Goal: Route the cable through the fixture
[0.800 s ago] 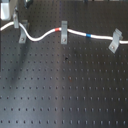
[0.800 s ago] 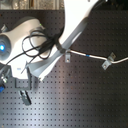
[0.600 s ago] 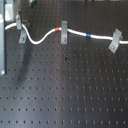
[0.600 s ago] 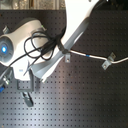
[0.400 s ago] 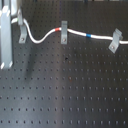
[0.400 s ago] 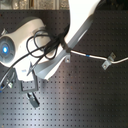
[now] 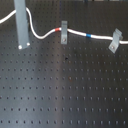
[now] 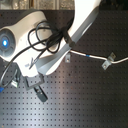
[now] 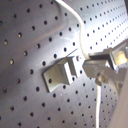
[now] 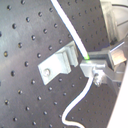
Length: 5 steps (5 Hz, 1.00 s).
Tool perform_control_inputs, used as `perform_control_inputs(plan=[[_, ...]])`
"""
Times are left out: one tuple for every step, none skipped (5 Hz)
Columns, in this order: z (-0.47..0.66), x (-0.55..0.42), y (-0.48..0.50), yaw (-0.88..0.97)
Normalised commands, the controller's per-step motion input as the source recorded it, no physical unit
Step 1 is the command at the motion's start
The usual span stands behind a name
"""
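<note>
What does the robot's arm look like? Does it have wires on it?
In the second exterior view, the big white rounded robot arm has a glowing blue ring light and loops of black wire draped over it. Its grey and black gripper sits at the end. The first exterior view shows a grey finger.

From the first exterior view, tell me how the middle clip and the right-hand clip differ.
The middle clip stands nearly upright, while the right-hand clip leans over. The cable shows its red band right beside the middle clip; its blue band sits apart from the right-hand clip, between the two. Both are small grey metal brackets on the black perforated board, with the white cable passing through each.
</note>
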Motion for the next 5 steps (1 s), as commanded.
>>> perform_control_inputs(plan=[[0.27, -0.159, -0.045, -0.86], [0.32, -0.138, -0.067, -0.87], [0.11, -0.239, 0.056, -0.83], [0.09, -0.289, 0.091, -0.8], [0.12, -0.289, 0.001, -0.75]])
